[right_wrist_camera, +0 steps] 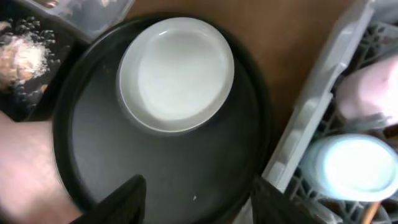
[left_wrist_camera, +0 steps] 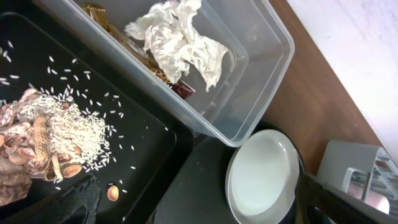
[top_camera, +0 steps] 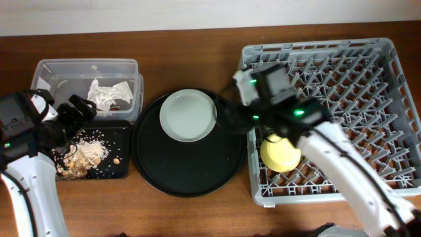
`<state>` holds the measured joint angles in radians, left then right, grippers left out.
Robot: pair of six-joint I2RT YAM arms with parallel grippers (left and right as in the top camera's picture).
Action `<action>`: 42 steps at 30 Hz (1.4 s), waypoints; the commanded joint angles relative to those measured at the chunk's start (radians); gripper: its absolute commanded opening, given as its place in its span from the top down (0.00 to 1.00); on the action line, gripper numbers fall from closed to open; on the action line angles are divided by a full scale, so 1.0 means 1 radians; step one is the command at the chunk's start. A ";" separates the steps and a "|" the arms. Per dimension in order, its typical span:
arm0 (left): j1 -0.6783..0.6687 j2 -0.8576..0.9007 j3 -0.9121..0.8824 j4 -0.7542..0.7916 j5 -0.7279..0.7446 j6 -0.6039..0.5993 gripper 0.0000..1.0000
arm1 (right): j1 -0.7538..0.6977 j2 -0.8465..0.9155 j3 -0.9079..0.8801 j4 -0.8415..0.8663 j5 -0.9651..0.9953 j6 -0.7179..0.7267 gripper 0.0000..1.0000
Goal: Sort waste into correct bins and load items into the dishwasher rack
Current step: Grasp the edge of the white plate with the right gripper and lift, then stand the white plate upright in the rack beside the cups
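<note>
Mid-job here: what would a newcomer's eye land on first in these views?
The big grey rack on the right, with a yellow bowl in its front left corner. Next, the pale plate on the round black tray at centre. On the left, scraps heaped in the shallow tray, and a crumpled napkin in the clear tub behind it.

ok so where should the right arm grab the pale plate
Probably the raised rim of the plate, on the side facing the rack, coming from above with the jaws straddling the lip. It lies flat, face up on the round black tray, so only the rim gives a pinch.
</note>
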<state>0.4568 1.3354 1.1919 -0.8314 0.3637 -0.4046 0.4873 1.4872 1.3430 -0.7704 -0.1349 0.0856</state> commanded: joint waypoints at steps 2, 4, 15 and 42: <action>0.003 -0.004 0.013 0.000 0.006 0.010 0.01 | 0.095 0.214 0.008 0.150 0.238 0.063 0.45; 0.003 -0.004 0.013 0.000 0.006 0.009 0.01 | 0.093 0.328 0.008 0.264 0.237 0.063 0.46; 0.003 -0.004 0.013 0.000 0.006 0.009 0.01 | 0.094 0.637 0.007 0.479 0.186 0.082 0.59; 0.003 -0.004 0.013 0.000 0.006 0.010 0.01 | -0.114 0.380 0.198 0.000 1.286 -0.200 0.96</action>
<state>0.4568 1.3350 1.1923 -0.8314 0.3634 -0.4046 0.3676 1.8317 1.5455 -0.7719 1.1839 -0.1516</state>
